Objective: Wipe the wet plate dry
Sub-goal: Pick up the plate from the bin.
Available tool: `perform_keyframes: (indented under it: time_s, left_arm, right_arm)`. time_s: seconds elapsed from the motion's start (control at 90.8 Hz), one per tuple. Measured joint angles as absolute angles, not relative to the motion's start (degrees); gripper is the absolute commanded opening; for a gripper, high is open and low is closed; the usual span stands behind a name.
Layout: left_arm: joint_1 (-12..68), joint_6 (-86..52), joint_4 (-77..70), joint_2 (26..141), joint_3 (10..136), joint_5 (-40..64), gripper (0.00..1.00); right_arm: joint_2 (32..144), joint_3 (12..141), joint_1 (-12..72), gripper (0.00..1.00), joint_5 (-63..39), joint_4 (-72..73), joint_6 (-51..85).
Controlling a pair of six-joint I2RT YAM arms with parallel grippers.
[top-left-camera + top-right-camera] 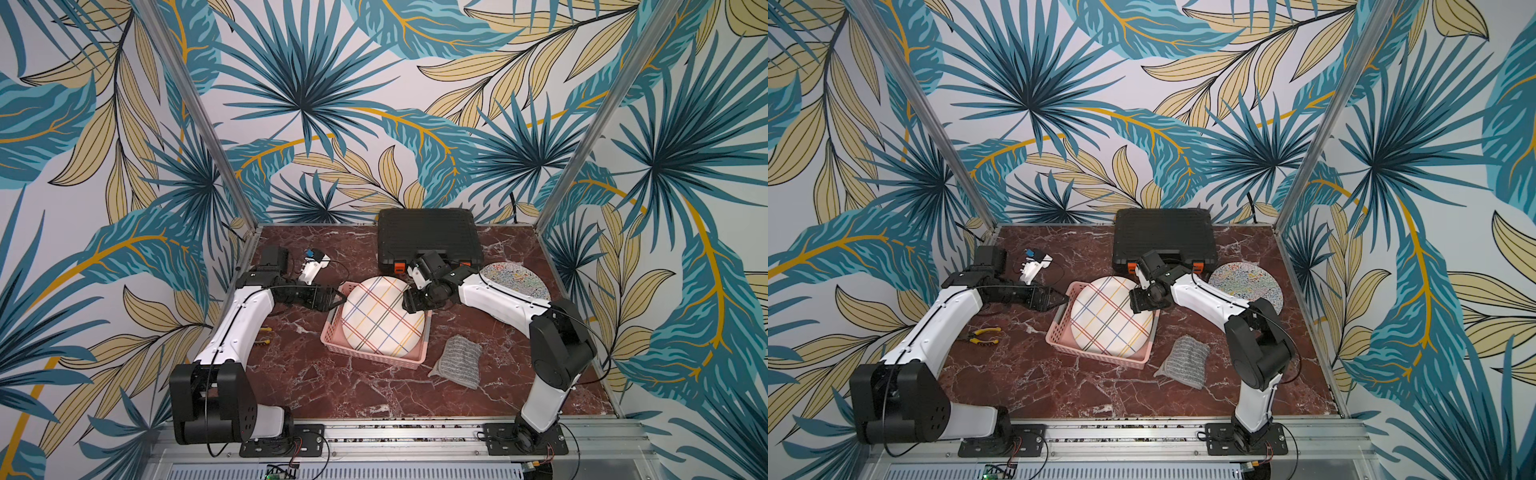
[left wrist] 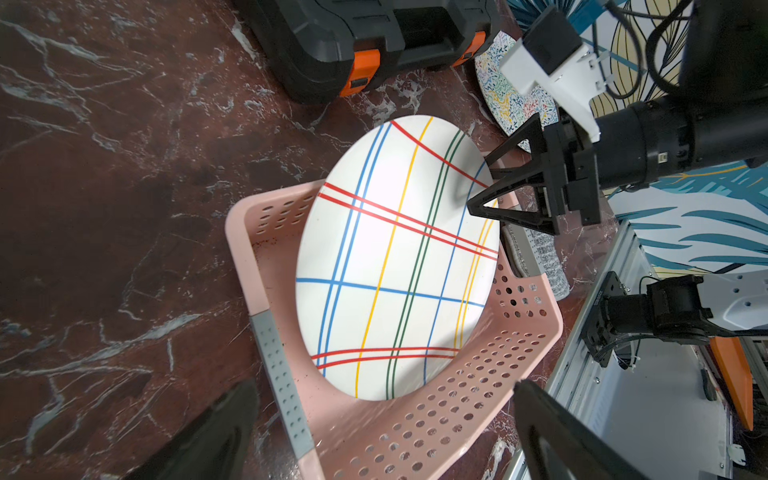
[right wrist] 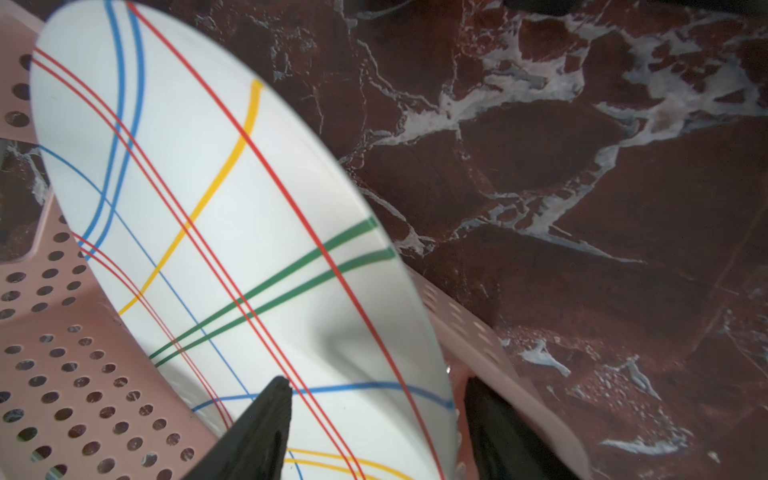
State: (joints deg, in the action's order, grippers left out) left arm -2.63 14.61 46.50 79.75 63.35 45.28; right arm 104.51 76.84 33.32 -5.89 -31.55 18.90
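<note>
The plate (image 1: 380, 320) (image 1: 1108, 318), white with coloured crossing stripes, leans tilted inside a pink perforated basket (image 1: 332, 332) (image 1: 1059, 328). My right gripper (image 1: 408, 303) (image 1: 1134, 301) is open and straddles the plate's far right rim. In the right wrist view one finger (image 3: 266, 419) lies over the plate's face (image 3: 216, 208). The other finger (image 3: 494, 424) sits behind the rim, against the basket wall. My left gripper (image 1: 337, 300) (image 2: 384, 386) stands wide open at the basket's far left corner (image 2: 478, 374), holding nothing. A folded grey cloth (image 1: 457, 359) (image 1: 1183, 361) lies on the table right of the basket.
A black tool case (image 1: 430, 237) with orange latches stands at the back. A speckled plate (image 1: 515, 280) lies behind the right arm. Yellow-handled pliers (image 1: 982, 336) lie beside the left arm.
</note>
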Motion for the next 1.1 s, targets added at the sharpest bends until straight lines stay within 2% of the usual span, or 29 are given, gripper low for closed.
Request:
perform_keyframes:
  time_s: [0.165,0.264,0.463,0.551,0.672,0.947,1.102]
  left_arm:
    - [-2.6,14.6,46.5,79.7,63.4,45.4,1.00]
    - [-2.6,14.6,46.5,79.7,63.4,45.6,1.00]
    - [-2.6,14.6,46.5,79.7,63.4,45.9,1.00]
    - [-2.6,14.6,46.5,79.7,63.4,45.9,1.00]
    - [-2.6,14.4,46.2,79.7,63.1,45.9,1.00]
    - [-2.6,11.9,43.4,79.7,61.7,44.1,1.00]
    - [-2.6,10.2,42.0,79.7,60.4,42.8,1.00]
  right_arm:
    - [106.3,77.2,33.5,0.65,-7.2,-30.0,19.3]
    - [106.7,76.8,33.5,0.51,-8.3,-28.1,20.0]
    - [106.1,75.6,33.6,0.13,-13.3,-21.5,21.4]
    - [104.2,75.5,33.6,0.05,-17.5,-18.7,23.0]
    - [100.4,74.6,34.2,0.00,-19.0,-16.2,23.3]
    - [93.3,69.7,33.2,0.00,-17.2,-16.6,22.9]
    - [86.9,65.8,31.1,0.00,-20.6,-15.6,24.4]
